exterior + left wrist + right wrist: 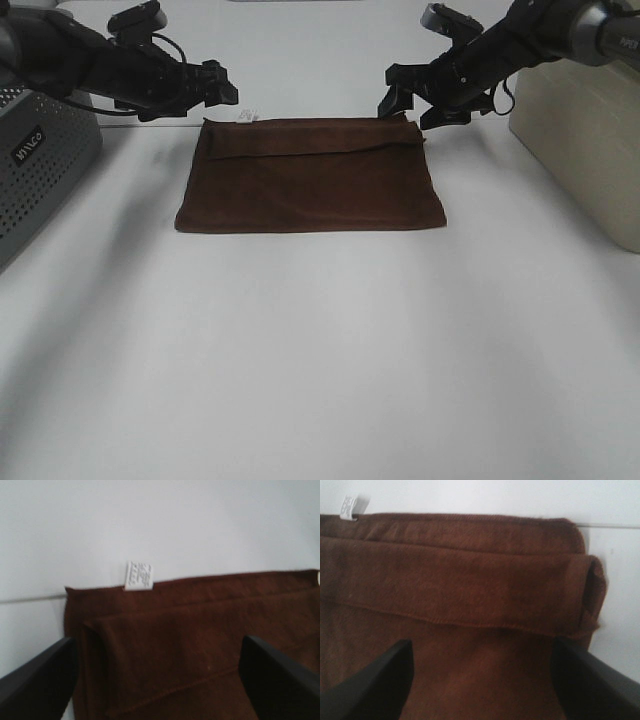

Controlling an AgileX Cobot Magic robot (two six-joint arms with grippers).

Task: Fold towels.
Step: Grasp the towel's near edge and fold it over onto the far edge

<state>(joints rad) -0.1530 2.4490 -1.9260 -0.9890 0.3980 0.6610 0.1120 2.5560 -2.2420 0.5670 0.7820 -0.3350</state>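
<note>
The dark reddish-brown towel (310, 180) lies flat and folded on the white table (320, 350). A narrow band is folded over along its far edge, and a small white tag (247, 116) sticks out at the far left. My left gripper (222, 92) hovers open and empty over the far left corner. My right gripper (420, 110) hovers open and empty over the far right corner. The left wrist view shows the towel (200, 650), the tag (138, 575) and the open gripper (159, 650). The right wrist view shows the towel (470, 590), its curled corner (590, 595) and the open gripper (481, 650).
A grey perforated metal box (40, 170) stands at the left edge of the table. A beige bin (585, 140) stands at the right edge. The white tabletop stretches from the towel to the near edge.
</note>
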